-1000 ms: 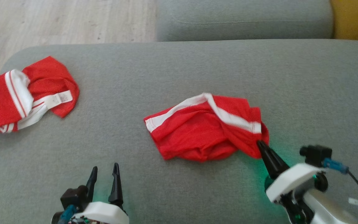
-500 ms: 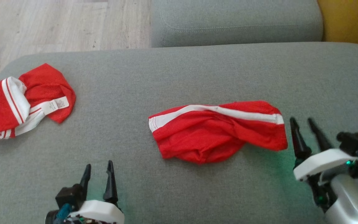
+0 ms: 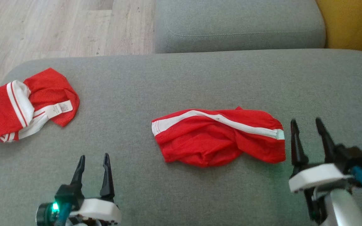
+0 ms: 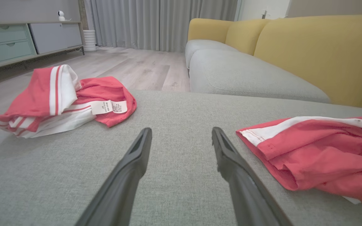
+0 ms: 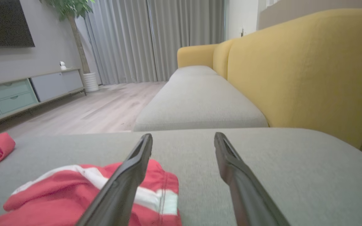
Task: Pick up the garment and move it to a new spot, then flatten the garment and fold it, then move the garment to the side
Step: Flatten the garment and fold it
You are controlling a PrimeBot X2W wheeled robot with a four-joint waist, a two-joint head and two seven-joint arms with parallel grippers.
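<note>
My left gripper [image 3: 93, 156] and right gripper [image 3: 305, 121] both stand spread and empty, the right just beside the garment [image 3: 212, 144], a crumpled red piece with a white stripe [image 3: 228, 121] in the middle of the grey woven sofa seat [image 3: 181, 78]. It looks light, thin and limp, possibly mesh, so I'd pinch its hemmed stripe corners.

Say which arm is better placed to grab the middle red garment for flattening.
Right, most likely. The right gripper stands open just beside the striped right end of the middle garment. The left gripper, also open, sits over bare cushion, farther from the cloth's near edge.
</note>
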